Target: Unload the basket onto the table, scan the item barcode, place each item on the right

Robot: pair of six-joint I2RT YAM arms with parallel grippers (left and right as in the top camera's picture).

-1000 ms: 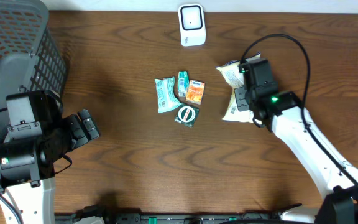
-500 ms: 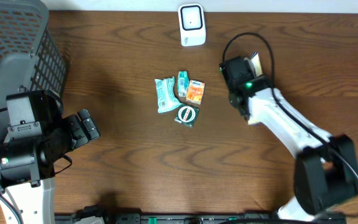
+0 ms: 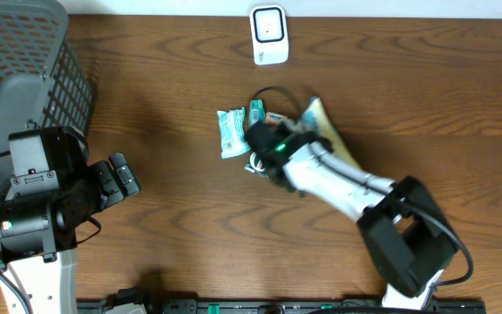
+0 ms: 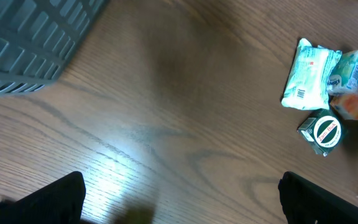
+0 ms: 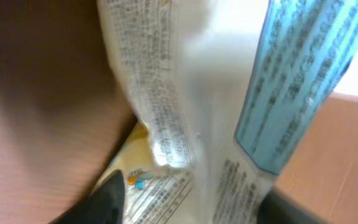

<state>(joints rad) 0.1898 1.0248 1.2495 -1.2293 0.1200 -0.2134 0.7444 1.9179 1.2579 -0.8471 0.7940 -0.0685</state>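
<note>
**Right arm over the packet pile, bag between parted fingers**

The right gripper [image 3: 268, 144] reaches in from the near right and hangs over the cluster of small packets in the middle of the table [image 3: 172, 253]. The task's item, a pale bag [image 3: 325, 122], lies just right of that cluster and is partly covered by the right arm. It sits on the near side of the white scanner [image 3: 268, 35], well apart from it. The scanner stands at the far edge of the table.

In the right wrist view the bag [image 5: 166, 93] fills about half the frame, with small printed text and a blue band [image 5: 303, 74] down one side. The two dark fingertips [image 5: 107, 199] show at the bottom corners, set apart with the bag's film between them. The jaws are parted rather than pinched on it. No barcode can be made out on the blurred film.

The left gripper [image 3: 120, 177] rests at the near left with its jaws spread wide and nothing in them. Its own camera looks over bare wood toward the packets. A mint-green packet [image 4: 309, 78] lies on the left of the cluster. A dark packet with a round logo [image 4: 323, 132] lies nearer, and an orange packet [image 4: 356, 102] is at the right edge. A grey mesh basket [image 3: 16, 61] stands in the far left corner.
</note>
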